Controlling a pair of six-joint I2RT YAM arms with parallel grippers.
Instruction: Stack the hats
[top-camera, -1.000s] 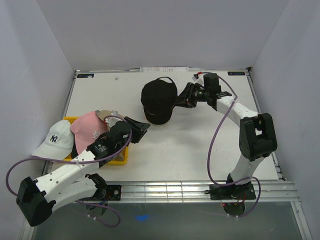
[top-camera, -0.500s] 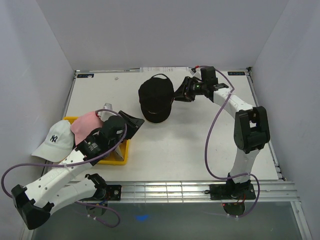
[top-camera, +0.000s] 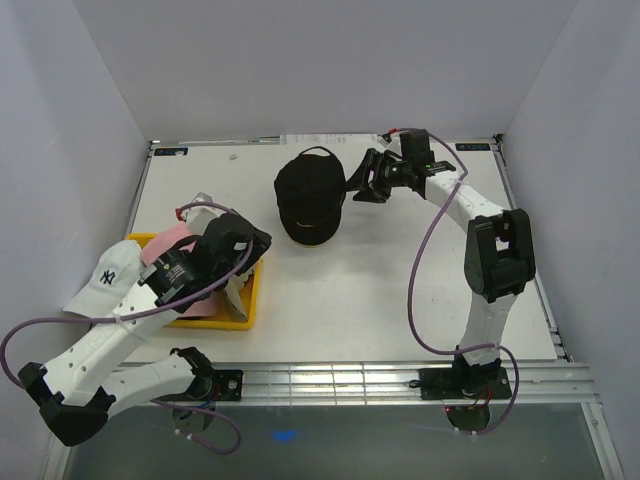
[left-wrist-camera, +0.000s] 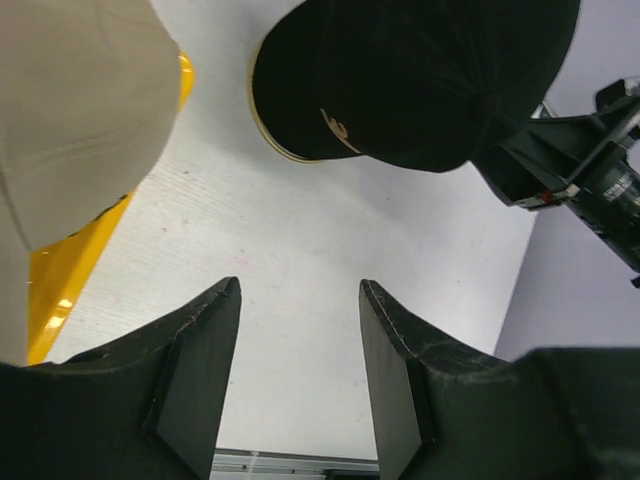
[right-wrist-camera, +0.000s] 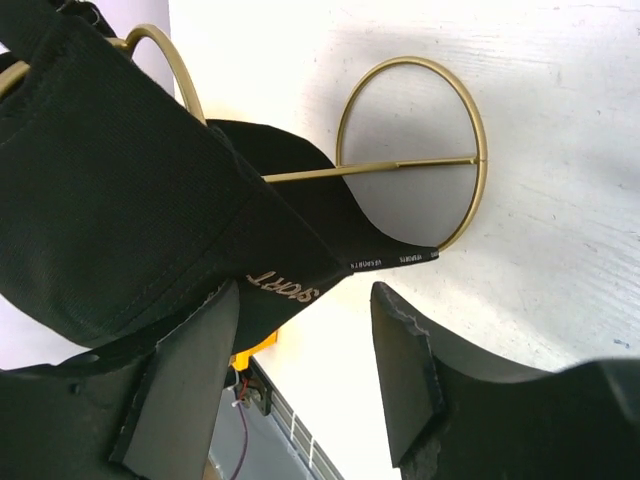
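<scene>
Left arm (top-camera: 120, 335) swung over yellow tray (top-camera: 248, 298), mostly hiding pink cap (top-camera: 163, 247).

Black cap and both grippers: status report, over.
Left gripper open, empty. Right gripper open at black cap right side. Black cap on gold wire stand; white cap, pink cap at yellow tray. Left arm overhangs tray.

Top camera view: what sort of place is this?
Probably a robot lab test cell: a white table boxed in by plain walls, with the left arm and right arm bolted at its near edge.
</scene>
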